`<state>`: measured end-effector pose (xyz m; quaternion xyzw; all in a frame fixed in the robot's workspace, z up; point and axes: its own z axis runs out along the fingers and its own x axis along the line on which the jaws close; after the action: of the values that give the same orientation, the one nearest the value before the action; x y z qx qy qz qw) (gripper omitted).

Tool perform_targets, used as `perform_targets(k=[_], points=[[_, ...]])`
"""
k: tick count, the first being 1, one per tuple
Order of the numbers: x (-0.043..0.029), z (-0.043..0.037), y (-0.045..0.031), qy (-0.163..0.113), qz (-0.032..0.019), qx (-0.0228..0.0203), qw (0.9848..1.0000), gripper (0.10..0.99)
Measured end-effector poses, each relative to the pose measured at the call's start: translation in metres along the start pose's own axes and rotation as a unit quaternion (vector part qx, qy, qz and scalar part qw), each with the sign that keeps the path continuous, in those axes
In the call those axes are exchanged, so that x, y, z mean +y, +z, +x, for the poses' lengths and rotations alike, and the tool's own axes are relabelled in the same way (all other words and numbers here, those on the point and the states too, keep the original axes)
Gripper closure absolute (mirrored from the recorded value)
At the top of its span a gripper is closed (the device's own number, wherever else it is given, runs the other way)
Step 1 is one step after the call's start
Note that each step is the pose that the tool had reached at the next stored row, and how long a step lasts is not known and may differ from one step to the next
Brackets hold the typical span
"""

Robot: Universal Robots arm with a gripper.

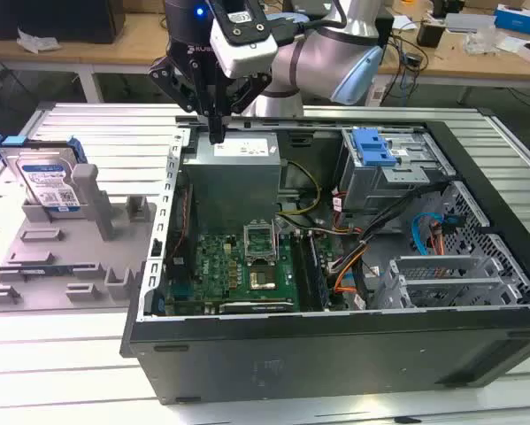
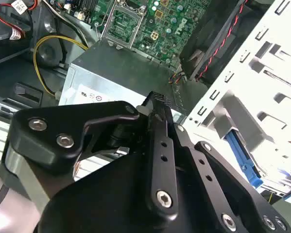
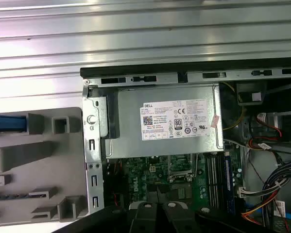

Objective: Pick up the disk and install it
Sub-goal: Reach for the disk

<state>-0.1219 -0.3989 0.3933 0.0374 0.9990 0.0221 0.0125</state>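
The claw (image 1: 216, 133) is seen clenched on nothing, hung over an edge of the boxy grey metal power supply (image 1: 234, 181) inside the open computer case (image 1: 335, 363). The disk (image 1: 48, 181) — flat, silver, blue-framed — is stood upright in a grey plastic holder (image 1: 52, 266), well apart at the exterior view's left, with open air above it.

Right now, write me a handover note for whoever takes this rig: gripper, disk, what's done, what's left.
Gripper: shut, holding nothing, hovering over the grey power-supply box in the open computer case.
Disk: standing on edge in the grey fixture at the exterior view's left, outside the case, untouched.
Done: nothing yet.
Left: both the pick-up and the install.
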Motion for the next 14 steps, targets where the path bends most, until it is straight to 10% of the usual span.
perform_targets(k=[14], points=[[0.0007, 0.0047, -0.0001, 0.0, 0.0001, 0.001, 1.0, 0.98]])
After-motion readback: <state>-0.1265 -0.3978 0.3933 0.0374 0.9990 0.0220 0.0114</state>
